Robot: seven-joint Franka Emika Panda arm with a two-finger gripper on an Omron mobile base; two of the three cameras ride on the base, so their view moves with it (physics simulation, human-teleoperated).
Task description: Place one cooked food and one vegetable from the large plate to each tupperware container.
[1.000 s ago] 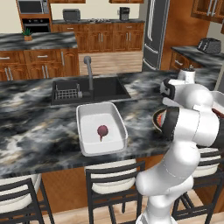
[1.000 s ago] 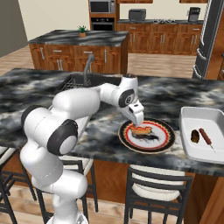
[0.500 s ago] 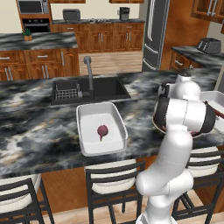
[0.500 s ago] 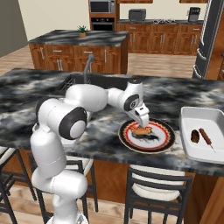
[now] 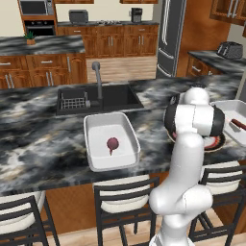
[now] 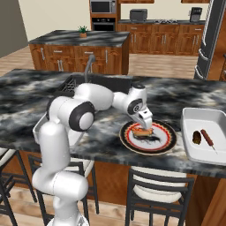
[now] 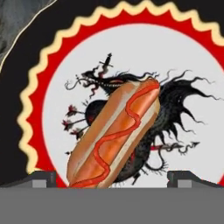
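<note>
— So, where was the gripper [image 6: 144,129] at that moment?

— Just right of centre in the right base view, low over the large plate [image 6: 164,142]. In the hand view its two dark fingertips [image 7: 41,178] stood wide apart at the bottom corners, spread as far as they go, with nothing between them pinched. A hot dog [image 7: 116,133] lay on the plate's white centre, running from the lower left toward the middle of that frame, its lower end reaching down between the tips but touching neither that I could tell.

— And the plate itself?

— On the dark marble counter [image 6: 26,101], near the front edge, with the red-orange band and dark rim plain to see (a black dragon figure was drawn across the white centre). In the left base view the plate [image 5: 214,141] peeked out at the right, mostly behind the arm.

— The containers?

— One tupperware container [image 6: 198,117] sat at the right edge of the right base view, beside the plate but apart from it, holding a dark roundish item [image 6: 197,138] and a skewered sausage [image 6: 207,137]. The other container [image 5: 98,129] sat left of centre in the left base view, in front of the sink [image 5: 117,97], with one dark red vegetable [image 5: 112,143] inside.
</note>
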